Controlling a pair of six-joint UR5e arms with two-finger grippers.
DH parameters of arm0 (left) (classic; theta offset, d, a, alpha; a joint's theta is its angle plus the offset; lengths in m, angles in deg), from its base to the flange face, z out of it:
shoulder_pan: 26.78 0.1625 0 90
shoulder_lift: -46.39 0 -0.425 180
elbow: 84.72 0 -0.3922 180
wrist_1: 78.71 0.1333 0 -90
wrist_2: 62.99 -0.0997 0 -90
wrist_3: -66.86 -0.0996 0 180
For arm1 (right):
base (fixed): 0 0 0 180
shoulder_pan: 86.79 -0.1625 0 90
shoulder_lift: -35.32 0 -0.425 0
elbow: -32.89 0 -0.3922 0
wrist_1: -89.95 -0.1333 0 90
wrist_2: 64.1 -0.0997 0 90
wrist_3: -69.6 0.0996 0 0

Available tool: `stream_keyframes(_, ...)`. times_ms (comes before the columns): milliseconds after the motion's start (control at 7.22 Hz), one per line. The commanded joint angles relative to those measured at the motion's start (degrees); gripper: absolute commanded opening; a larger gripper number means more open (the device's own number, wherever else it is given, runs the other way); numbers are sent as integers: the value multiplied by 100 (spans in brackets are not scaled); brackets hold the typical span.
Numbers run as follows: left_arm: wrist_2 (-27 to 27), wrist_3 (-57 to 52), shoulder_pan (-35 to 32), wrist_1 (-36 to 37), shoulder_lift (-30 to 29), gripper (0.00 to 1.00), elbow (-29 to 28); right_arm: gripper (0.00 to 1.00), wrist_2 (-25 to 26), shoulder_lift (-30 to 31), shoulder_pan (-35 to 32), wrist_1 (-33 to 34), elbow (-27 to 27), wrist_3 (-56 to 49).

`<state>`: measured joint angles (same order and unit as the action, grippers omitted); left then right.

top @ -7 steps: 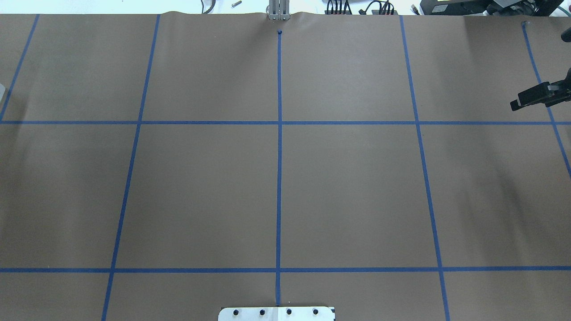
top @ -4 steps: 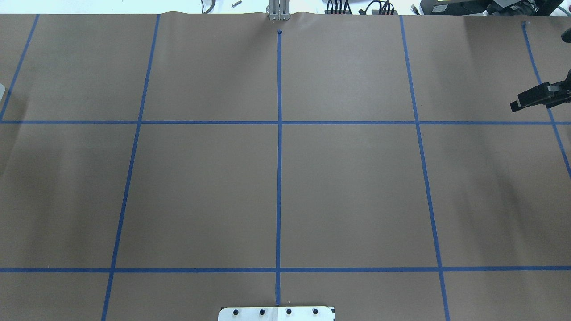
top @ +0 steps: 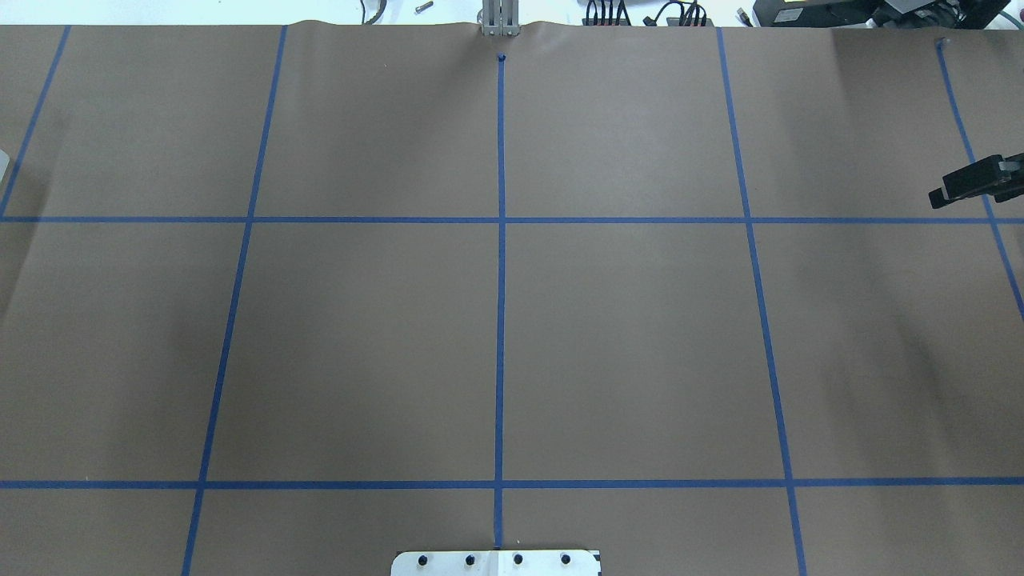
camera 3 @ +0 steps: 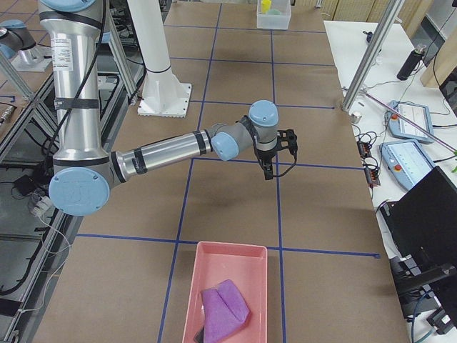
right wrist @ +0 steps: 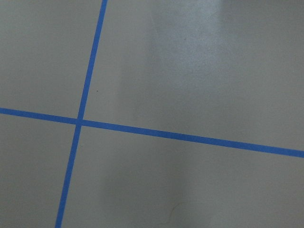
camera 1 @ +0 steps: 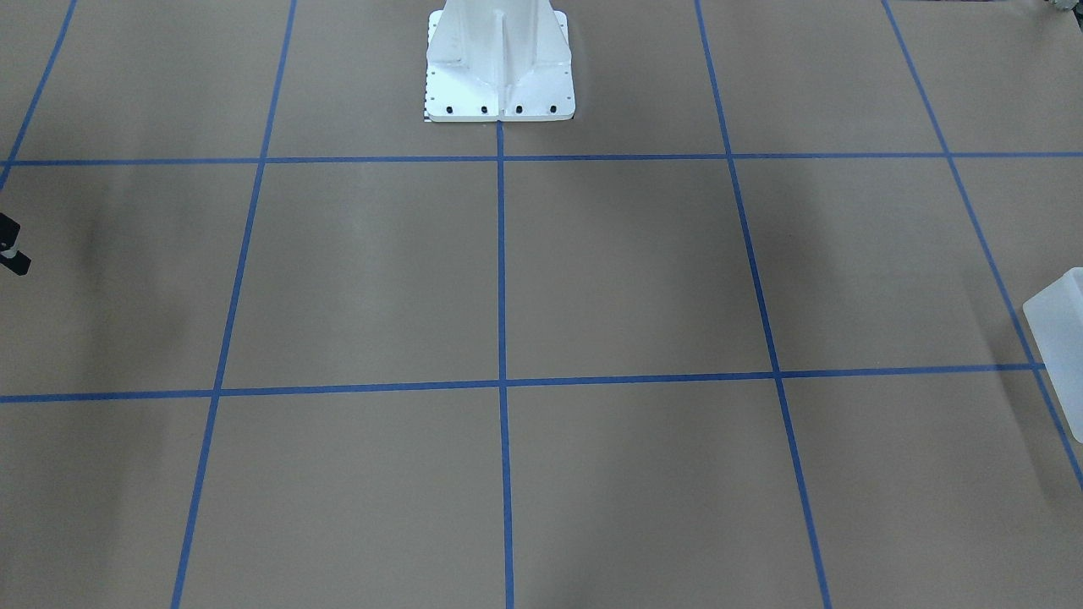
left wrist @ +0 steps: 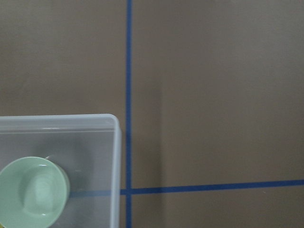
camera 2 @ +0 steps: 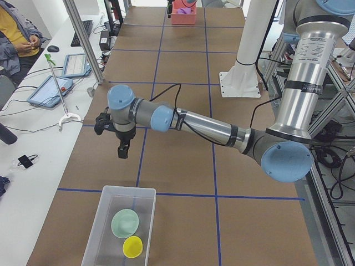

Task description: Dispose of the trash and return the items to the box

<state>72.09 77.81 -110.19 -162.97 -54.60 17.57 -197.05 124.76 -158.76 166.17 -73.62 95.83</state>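
Note:
A clear bin [camera 2: 127,189] at the table's left end holds a green bowl [camera 2: 125,223] and a yellow bowl [camera 2: 132,246]. The left wrist view shows the bin's corner [left wrist: 116,156] and the green bowl [left wrist: 31,192]. My left gripper [camera 2: 122,152] hangs above the table just beyond that bin; I cannot tell whether it is open. A pink bin [camera 3: 225,246] at the right end holds a purple cloth [camera 3: 225,304]. My right gripper [top: 938,197] hovers over the table near the right edge, empty, its fingers apart; it also shows in the exterior right view [camera 3: 268,174].
The brown paper table [top: 624,336] carries a blue tape grid. The white robot base [camera 1: 499,76] stands at mid-table. The clear bin's edge [camera 1: 1058,338] shows in the front view. Tablets and cables lie on the operators' side bench [camera 2: 52,88].
My right gripper has moved a little to the right, toward the table's right edge. My left gripper has risen and moved across the table; I cannot tell whether it has opened.

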Motion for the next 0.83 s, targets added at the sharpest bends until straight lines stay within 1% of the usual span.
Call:
stream_keyframes(0,-243,1006,909,603,27,98,1185,100,-47,-14,-116,618,42,-938)
stream_keyframes(138,-306,1301,1105,594,36,98,1275,100,-47,-66,-116,804,8,-1083)
stream_keyframes(277,-298,1261,1098,542,218,98,1276,100,-117,-76,-177,823,-1,-1084)
stream_keyframes(415,-298,1252,1098,211,429,98,1215,100,-361,-67,-412,832,-1,-1093)
stream_keyframes(554,-307,1260,1098,-175,683,98,1197,100,-912,-15,-858,867,7,-1102)
stream_keyframes(692,-307,1260,1098,-231,756,98,1188,100,-961,21,-1011,859,-36,-1102)
